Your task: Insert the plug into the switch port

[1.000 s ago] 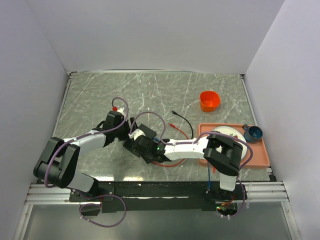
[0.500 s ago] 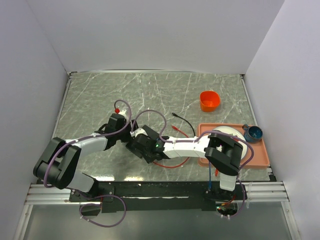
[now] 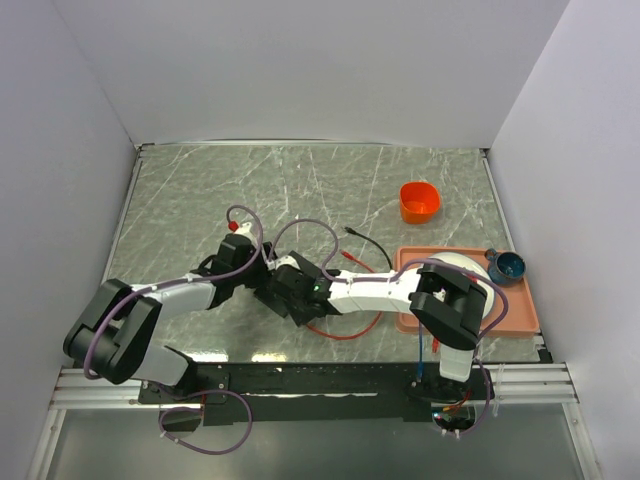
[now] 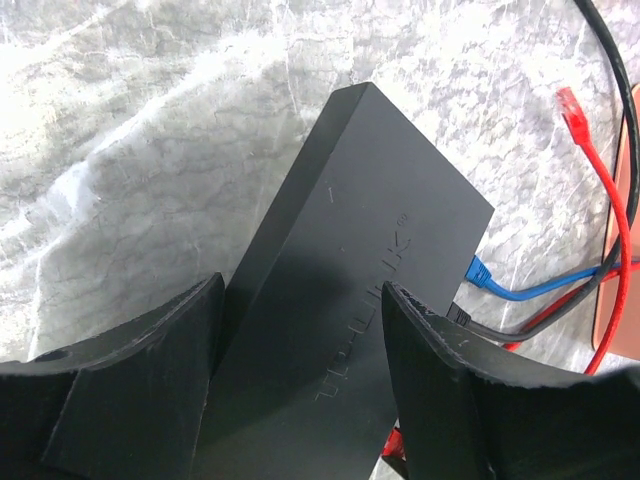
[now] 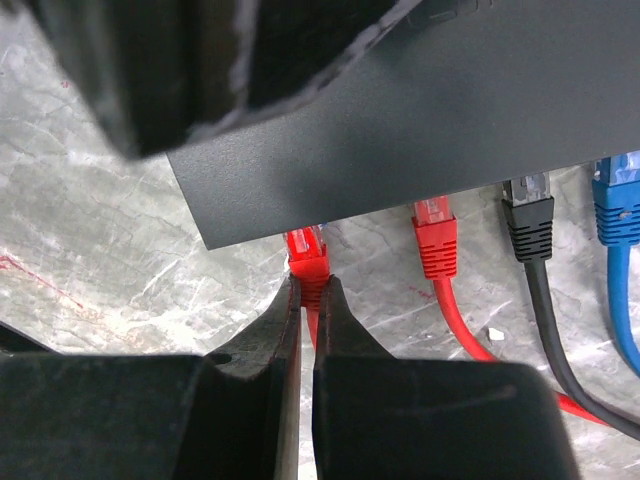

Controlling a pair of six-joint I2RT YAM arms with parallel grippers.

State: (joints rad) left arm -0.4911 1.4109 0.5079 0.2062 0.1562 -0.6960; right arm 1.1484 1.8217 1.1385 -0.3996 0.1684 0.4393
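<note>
The switch, a flat matte-black box, lies between my left gripper's fingers, the right-hand one over its top face. Along its port edge a red, a black and a blue plug sit in sockets. My right gripper is shut on the red plug, just behind its head. The clear tip of that plug reaches under the box's edge at the leftmost port; how deep it sits is hidden. In the top view both grippers meet over the box, which they mostly cover.
An orange cup stands at the back right. The salmon-pink tray at the right holds a white dish and a blue cup. Loose red and black cables run across the marble top beside the right arm.
My left gripper has slid right, up to the box, and its jaws have narrowed. The right gripper has edged slightly to the right, still shut on the red plug.
</note>
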